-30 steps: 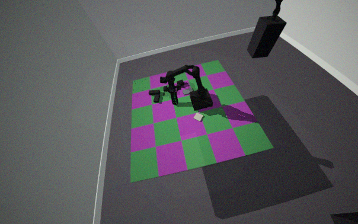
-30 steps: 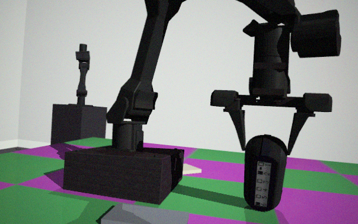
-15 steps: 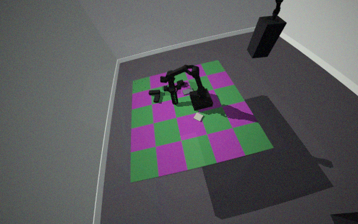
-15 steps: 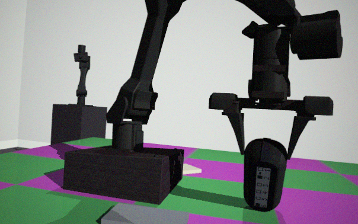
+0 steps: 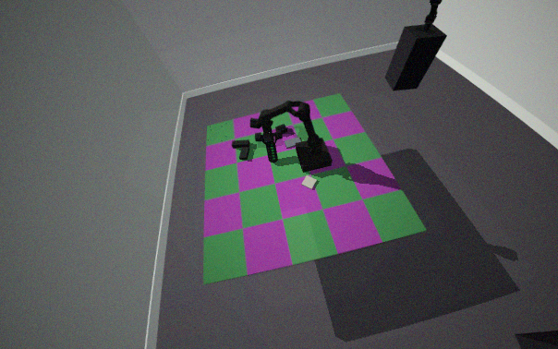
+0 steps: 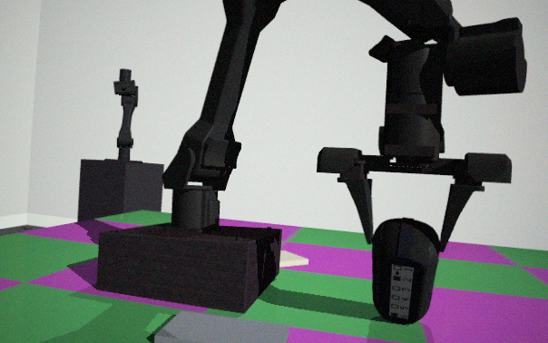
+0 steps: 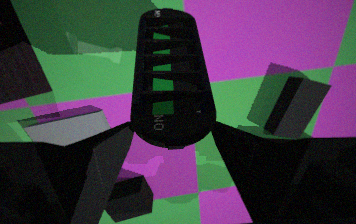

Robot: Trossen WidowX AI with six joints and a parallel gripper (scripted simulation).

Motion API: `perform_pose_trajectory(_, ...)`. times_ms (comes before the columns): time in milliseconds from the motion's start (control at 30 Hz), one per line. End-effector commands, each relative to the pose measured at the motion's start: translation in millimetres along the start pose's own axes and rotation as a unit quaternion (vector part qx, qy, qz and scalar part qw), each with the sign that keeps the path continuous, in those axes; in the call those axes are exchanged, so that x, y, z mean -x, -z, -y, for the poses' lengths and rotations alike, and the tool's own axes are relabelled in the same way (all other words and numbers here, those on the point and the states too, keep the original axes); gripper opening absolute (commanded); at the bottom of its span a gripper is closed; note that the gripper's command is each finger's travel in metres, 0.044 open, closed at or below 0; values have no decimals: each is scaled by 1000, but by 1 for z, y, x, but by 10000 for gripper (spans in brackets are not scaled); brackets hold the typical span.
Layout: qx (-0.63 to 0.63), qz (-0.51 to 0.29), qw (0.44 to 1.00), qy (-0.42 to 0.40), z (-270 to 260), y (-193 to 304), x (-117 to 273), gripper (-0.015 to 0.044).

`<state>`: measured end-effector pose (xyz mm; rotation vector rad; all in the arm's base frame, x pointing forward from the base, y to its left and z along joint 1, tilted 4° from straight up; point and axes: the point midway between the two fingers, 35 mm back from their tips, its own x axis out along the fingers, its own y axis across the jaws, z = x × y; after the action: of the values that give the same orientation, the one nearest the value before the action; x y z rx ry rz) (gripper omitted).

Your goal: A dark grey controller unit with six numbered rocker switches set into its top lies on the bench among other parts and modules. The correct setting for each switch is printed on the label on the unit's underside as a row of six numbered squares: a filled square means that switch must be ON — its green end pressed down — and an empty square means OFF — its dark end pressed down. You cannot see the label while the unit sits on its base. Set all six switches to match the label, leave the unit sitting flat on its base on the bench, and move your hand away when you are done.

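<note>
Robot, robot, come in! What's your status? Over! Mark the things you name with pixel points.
Gripper (image 5: 270, 142) (image 6: 406, 247) (image 7: 173, 126) shut on controller unit (image 5: 275, 153) (image 6: 383, 277) (image 7: 185, 107). Unit tipped up on end, label (image 6: 401, 292) showing. Flat grey block (image 5: 292, 142) (image 6: 222, 328) (image 7: 72, 129) nearby.

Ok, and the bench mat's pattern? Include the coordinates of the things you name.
Green and magenta checks on the mat (image 5: 263, 245) (image 6: 490, 313) (image 7: 280, 30); the top view shows it best.

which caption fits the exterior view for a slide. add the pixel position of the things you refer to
Gripper (image 5: 272, 138) (image 6: 407, 247) (image 7: 173, 126) holding the controller unit (image 5: 272, 151) (image 6: 405, 245) (image 7: 200, 112) tilted up on end, its label of numbered squares showing.
</note>
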<state>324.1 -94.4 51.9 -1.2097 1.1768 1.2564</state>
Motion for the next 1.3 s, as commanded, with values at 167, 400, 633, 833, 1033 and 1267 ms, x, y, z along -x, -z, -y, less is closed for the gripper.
perform_pose_trajectory(167,5,4,1000,-8,-1,3,-10,338)
perform_pose_trajectory(400,5,4,1000,-8,-1,7,-13,338)
perform_pose_trajectory(633,5,4,1000,-8,-1,11,-17,338)
perform_pose_trajectory(833,5,4,1000,-8,-1,14,-20,338)
perform_pose_trajectory(1033,5,4,1000,-8,-1,17,-24,338)
perform_pose_trajectory(1267,5,3,1000,-8,-2,21,-28,338)
